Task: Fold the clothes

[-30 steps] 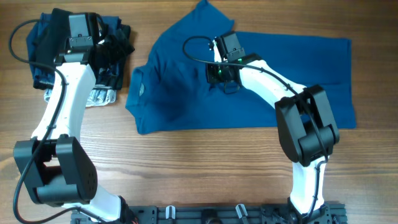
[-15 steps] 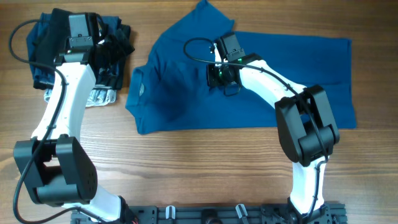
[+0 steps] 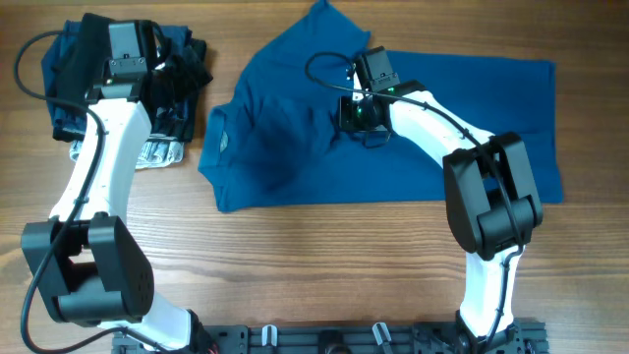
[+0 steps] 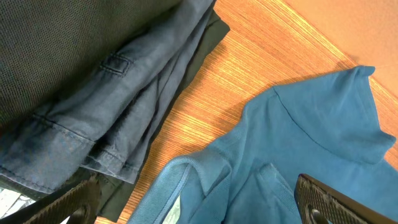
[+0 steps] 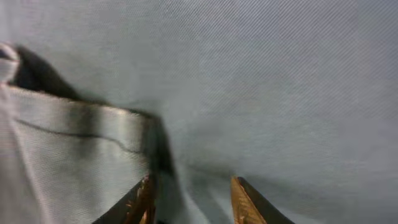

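One T-shirt point(image 3: 295, 162). One stack point(image 3: 177, 108) of folded garments, with four pieces showing: two black pieces point(image 3: 192, 69), one dark blue piece point(image 3: 54, 74), one speckled grey piece point(image 3: 157, 154). Two arms: one left arm point(image 3: 93, 172), one right arm point(image 3: 432, 123). One table point(image 3: 295, 265).

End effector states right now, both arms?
Left end effector: open, holding nothing.
Right end effector: partly open, low over the T-shirt, no visible grip.
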Action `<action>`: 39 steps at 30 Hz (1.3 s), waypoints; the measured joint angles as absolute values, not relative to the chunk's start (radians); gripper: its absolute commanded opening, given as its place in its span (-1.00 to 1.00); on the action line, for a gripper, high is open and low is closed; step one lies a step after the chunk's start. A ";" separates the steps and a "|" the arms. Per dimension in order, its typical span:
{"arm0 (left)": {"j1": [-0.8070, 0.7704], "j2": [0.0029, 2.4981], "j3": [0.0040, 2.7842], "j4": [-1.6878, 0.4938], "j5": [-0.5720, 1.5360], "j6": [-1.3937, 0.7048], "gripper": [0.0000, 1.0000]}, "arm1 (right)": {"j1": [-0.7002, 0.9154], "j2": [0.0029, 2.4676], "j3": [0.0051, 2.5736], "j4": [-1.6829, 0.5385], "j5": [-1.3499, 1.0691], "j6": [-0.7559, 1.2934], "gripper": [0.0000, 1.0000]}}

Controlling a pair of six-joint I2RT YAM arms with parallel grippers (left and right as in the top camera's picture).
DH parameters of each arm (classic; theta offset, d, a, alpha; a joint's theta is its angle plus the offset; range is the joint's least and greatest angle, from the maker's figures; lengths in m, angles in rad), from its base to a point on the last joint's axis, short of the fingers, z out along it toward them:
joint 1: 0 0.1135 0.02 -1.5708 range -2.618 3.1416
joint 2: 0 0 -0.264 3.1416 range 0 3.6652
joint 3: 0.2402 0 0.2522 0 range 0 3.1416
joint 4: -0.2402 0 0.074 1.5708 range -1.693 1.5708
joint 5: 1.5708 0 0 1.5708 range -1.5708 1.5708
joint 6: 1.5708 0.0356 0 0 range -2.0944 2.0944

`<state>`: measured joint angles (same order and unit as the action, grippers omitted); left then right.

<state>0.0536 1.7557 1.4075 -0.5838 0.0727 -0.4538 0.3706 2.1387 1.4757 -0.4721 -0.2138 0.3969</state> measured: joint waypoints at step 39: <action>0.054 1.756 1.407 -0.584 0.073 -0.454 0.99 | 0.319 2.131 1.528 -0.602 -0.197 0.342 0.81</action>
